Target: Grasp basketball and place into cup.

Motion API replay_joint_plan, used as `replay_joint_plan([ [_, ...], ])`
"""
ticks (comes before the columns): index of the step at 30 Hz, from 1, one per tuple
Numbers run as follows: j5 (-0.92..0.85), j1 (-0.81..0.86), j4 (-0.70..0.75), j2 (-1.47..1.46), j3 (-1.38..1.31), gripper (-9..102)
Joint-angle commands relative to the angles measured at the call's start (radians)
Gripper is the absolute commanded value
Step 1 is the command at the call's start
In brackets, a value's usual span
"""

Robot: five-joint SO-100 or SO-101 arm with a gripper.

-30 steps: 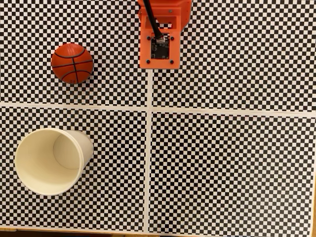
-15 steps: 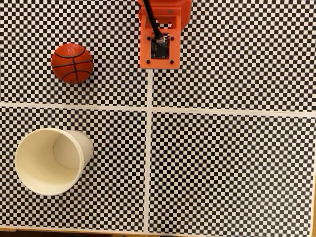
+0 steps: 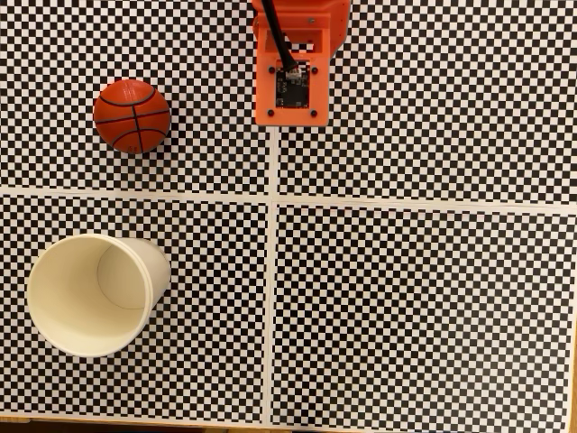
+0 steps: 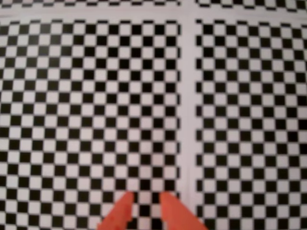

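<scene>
Orange basketball [image 3: 132, 115] well left of tool [image 4: 145, 197], fixed view

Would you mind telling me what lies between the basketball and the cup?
In the fixed view, only checkered surface and one white line separate the basketball from the cup.

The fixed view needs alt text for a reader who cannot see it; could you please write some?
Seen from above, an orange-red basketball rests at upper left on a black-and-white checkered table, with an empty cream paper cup below it at lower left. The orange robot arm sits at top centre, apart from both.
</scene>
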Motion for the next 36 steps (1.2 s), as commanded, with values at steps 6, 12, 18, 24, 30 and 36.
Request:
replay_joint_plan([
  [6, -0.006, -0.003, 0.006, 0.009, 0.035, 0],
  [12, -0.006, -0.003, 0.006, 0.009, 0.035, 0],
  [18, -0.011, -0.003, 0.006, 0.009, 0.035, 0],
  [24, -0.014, -0.054, 0.006, 0.009, 0.035, 0],
  [30, -0.008, -0.023, 0.006, 0.009, 0.035, 0],
  [36, -0.034, -0.017, 0.005, 0.009, 0.035, 0],
])
